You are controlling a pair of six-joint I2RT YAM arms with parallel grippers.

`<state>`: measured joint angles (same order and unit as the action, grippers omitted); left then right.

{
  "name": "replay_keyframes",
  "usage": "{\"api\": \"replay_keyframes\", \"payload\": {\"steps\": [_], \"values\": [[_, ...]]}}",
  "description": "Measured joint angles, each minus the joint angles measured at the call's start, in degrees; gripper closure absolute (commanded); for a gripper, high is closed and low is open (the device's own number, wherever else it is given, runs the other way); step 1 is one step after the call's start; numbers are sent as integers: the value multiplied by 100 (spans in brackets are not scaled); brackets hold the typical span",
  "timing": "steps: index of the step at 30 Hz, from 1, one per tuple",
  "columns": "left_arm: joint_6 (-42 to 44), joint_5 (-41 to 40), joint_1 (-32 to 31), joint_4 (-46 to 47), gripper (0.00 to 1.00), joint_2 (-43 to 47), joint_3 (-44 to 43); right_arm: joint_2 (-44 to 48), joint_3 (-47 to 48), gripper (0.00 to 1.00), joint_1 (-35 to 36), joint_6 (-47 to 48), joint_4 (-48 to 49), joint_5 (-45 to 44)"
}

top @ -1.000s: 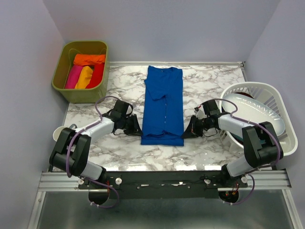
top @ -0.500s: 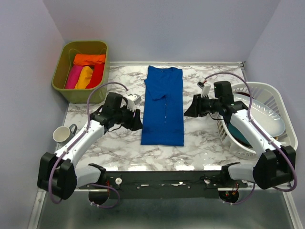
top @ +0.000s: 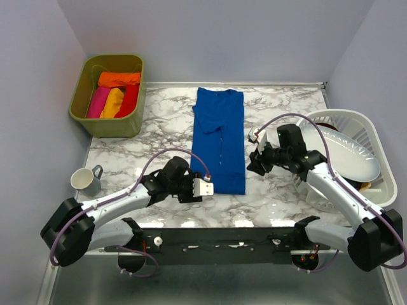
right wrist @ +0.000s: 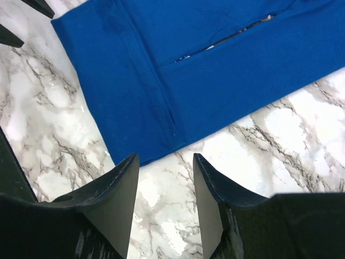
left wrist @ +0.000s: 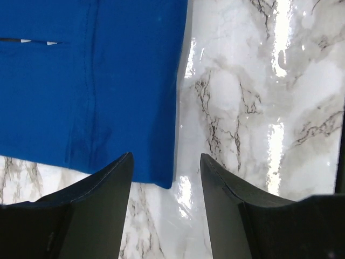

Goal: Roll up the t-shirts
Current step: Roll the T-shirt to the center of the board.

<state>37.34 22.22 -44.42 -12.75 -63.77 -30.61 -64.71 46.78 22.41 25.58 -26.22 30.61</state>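
The royal blue t-shirt (top: 219, 136) lies folded into a long narrow strip down the middle of the marble table (top: 286, 197). My left gripper (top: 191, 189) hovers open at its near left corner, and the left wrist view shows that blue corner (left wrist: 81, 81) just beyond the empty gripper (left wrist: 166, 156). My right gripper (top: 253, 165) stands open beside the shirt's right edge, and the blue cloth (right wrist: 215, 65) lies just ahead of the gripper (right wrist: 163, 157). Orange (top: 119, 79), pink (top: 98, 101), yellow (top: 113, 103) and red (top: 129, 100) t-shirts lie rolled in the olive bin (top: 82, 86).
A white mug (top: 82, 180) stands near the table's left edge, beside my left arm. A white laundry basket (top: 375, 136) with a white dish (top: 343, 152) in it sits at the right, behind my right arm. Grey walls close in the table.
Both grippers rose off the table beside the shirt and their jaws opened. The left one swung toward me to the shirt's near left corner; the right one stayed by the right edge.
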Motion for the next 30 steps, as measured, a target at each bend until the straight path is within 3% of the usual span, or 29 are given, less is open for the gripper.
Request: {"api": "replay_keyframes", "payload": {"steps": [5, 8, 9, 13, 19, 23, 30], "values": [[433, -227, -271, 472, 44, -391, 140, 160, -61, 46, 0, -7, 85, -101], [621, -437, -431, 658, 62, -815, 125, 352, -181, 46, 0, -4, 125, -140], [710, -503, -450, 682, 75, -949, 127, 393, -214, 45, 0, -4, 127, -149], [992, -645, -472, 787, 98, -1193, 105, 669, -455, 44, 0, 116, 157, -258], [1154, -669, -446, 555, 100, -1342, -96, 1585, -1117, 36, 50, 951, 284, -201], [1123, -249, -258, -398, 100, -1613, -793, 2277, -1805, 32, 678, 1797, 553, -57], [595, 1021, 520, -1792, 100, -2787, -2481, 1641, -2028, 32, 1757, 2146, 1110, 4]]}}
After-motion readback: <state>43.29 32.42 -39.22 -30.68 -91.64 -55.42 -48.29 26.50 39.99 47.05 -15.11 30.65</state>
